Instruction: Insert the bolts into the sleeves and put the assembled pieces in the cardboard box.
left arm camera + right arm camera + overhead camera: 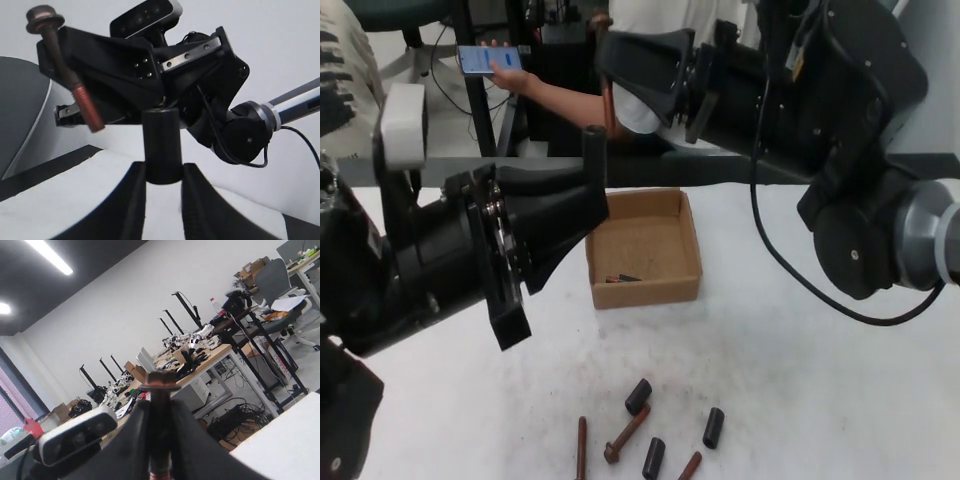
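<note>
High view down over bench (820, 380), wrist views close — facing each other

- A white desk (820, 400) stretched from near to far across the scene, its surface faintly smudged toward the near edge.
- A grey rail (355, 172) ran along the desk's far edge.
- A swivel chair (395, 12) with a teal seat stood on the floor beyond the far left corner.
- A black upright post (478, 100) rose behind the far edge, left of centre.
- In the right wrist view, a light strip (50, 256) glowed on a dark ceiling.
- A long wooden-topped desk (220, 352) in the room behind carried cluttered equipment.
- Black posts (185, 305) rose from it.
- A tangle of cables (235, 422) lay on the floor beneath it.
- A grey office chair (272, 280) stood beside it, with papers (289, 302) on the seat.
- Brown cartons (252, 266) sat farther off behind that chair.
</note>
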Controlling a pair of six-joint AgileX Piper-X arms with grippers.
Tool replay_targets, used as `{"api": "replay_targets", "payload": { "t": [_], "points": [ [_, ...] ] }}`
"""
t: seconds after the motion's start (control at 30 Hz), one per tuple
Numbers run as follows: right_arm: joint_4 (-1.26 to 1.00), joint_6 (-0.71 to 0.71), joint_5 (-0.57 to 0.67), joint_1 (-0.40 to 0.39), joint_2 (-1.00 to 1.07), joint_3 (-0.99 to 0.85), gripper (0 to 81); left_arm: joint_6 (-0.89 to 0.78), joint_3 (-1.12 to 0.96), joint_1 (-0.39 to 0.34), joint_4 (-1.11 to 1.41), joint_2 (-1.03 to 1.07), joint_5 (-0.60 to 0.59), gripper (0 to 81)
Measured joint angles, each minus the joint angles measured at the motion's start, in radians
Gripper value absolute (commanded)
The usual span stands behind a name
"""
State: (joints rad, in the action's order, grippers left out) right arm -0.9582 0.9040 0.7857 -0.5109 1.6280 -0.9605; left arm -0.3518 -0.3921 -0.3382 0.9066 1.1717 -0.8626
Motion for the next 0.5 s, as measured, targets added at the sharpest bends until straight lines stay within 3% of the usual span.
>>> {"api": "replay_targets", "payload": {
  "t": [0.5],
  "points": [
    [-0.316, 0.161, -0.043, 0.03, 0.0, 0.0, 0.8, 0.016, 0.0, 0.0, -0.018, 0.017, -0.001, 0.3]
  ]
}}
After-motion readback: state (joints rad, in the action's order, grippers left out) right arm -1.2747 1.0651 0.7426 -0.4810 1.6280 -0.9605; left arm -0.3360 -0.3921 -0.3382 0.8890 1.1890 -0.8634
